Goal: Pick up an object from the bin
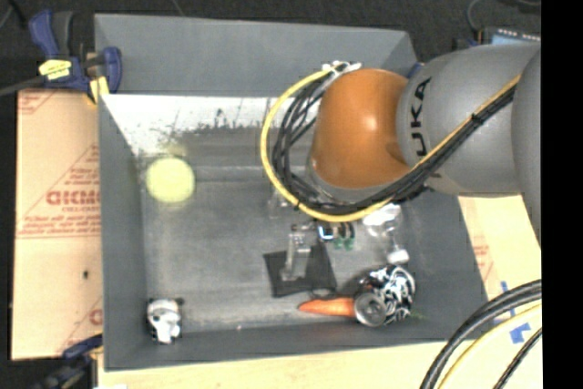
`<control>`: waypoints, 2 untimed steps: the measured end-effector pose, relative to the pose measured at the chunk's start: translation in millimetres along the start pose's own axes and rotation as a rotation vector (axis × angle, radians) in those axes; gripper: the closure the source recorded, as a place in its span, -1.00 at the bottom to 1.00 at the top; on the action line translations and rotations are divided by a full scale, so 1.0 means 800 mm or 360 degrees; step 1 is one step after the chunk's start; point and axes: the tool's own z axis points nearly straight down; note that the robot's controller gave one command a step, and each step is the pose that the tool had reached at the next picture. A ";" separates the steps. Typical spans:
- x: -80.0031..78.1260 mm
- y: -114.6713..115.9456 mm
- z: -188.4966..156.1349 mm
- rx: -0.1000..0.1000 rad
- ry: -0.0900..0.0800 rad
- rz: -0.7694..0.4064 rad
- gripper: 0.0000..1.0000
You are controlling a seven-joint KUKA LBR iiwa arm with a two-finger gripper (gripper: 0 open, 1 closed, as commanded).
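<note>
My gripper (297, 256) hangs low in the bin's front middle, beneath the arm's orange cover. Right under it lies a flat black thing (316, 276) on the bin floor; I cannot tell whether the gripper touches it. Just in front of that rests a small orange carrot-shaped thing (328, 307), lying on its side. Beside the carrot's right end sits a black-and-white patterned lump (390, 292) with a round grey end.
A yellow-green ball (169, 180) rests at the left near the back wall. A small white and black figure (164, 321) stands in the front left corner. A little white piece (397, 255) lies right of the gripper. The arm covers the bin's right side.
</note>
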 end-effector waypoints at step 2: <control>-0.002 -0.044 0.035 -0.0004 -0.0023 -0.0049 -1.00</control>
